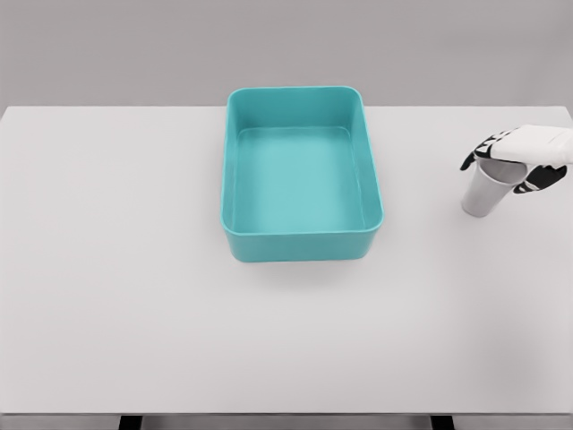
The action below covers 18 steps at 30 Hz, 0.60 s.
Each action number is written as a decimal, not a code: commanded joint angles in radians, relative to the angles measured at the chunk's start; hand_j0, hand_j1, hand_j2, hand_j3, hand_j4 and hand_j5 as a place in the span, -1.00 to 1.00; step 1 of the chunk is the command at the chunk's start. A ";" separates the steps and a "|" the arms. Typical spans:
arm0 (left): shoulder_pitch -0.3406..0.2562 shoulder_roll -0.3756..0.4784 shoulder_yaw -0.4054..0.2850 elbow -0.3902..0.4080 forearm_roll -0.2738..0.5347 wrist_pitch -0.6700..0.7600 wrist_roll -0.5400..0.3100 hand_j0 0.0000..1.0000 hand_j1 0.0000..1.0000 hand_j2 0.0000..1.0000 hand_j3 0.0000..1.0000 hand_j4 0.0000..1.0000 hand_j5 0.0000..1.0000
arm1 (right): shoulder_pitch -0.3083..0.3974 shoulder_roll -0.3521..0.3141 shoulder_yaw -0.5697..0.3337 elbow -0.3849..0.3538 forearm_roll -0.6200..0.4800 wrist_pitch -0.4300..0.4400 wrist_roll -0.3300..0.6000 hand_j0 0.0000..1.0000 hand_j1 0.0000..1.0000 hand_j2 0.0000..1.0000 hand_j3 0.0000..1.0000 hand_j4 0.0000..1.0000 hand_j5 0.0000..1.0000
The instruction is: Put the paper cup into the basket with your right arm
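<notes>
Nothing is seen of the left arm. The basket (302,175) stands empty near the middle of the worktop (107,296), its rim unobstructed on every side. Bare surface lies between it and the paper cup (483,191), which stands upright near the right edge, well apart from the basket. The right robot hand (517,161) is closed around the cup's upper rim. The grasp appears made; lifting, carrying leftward and releasing remain.

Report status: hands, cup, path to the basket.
Right hand shut on white paper cup, upright at table's right. Left arm out of view. Teal plastic basket mid-table holds nothing. Nothing on white table between them.
</notes>
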 commanded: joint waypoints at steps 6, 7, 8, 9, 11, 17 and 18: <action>0.000 0.000 0.000 0.000 -0.001 0.000 -0.001 1.00 1.00 1.00 1.00 1.00 1.00 | -0.002 -0.036 -0.005 -0.031 -0.003 -0.002 0.000 0.54 0.54 0.54 0.54 0.54 0.54; 0.000 0.000 0.000 0.000 0.001 0.000 -0.001 1.00 1.00 1.00 1.00 1.00 1.00 | -0.005 -0.043 -0.005 -0.033 -0.005 -0.002 0.000 0.54 0.54 0.54 0.54 0.54 0.54; 0.000 0.000 0.000 0.000 0.001 0.000 0.000 1.00 1.00 1.00 1.00 1.00 1.00 | -0.008 -0.046 -0.007 -0.046 -0.005 -0.002 0.000 0.54 0.54 0.54 0.54 0.54 0.54; 0.000 0.000 0.000 0.000 0.001 0.000 -0.001 1.00 1.00 1.00 1.00 1.00 1.00 | -0.012 -0.056 -0.008 -0.065 -0.008 -0.002 0.000 0.54 0.54 0.54 0.54 0.54 0.54; 0.000 0.000 0.000 0.000 0.001 0.000 0.000 1.00 1.00 1.00 1.00 1.00 1.00 | -0.014 -0.061 -0.011 -0.068 -0.011 -0.002 0.000 0.54 0.54 0.54 0.54 0.54 0.54; 0.000 0.000 0.000 0.000 -0.001 0.000 0.000 1.00 1.00 1.00 1.00 1.00 1.00 | -0.028 -0.059 -0.013 -0.074 -0.016 -0.002 0.000 0.54 0.54 0.54 0.54 0.54 0.54; 0.000 0.000 0.002 0.000 -0.001 0.000 0.000 1.00 1.00 1.00 1.00 1.00 1.00 | -0.028 -0.058 -0.013 -0.074 -0.016 -0.002 0.000 0.54 0.54 0.54 0.54 0.54 0.54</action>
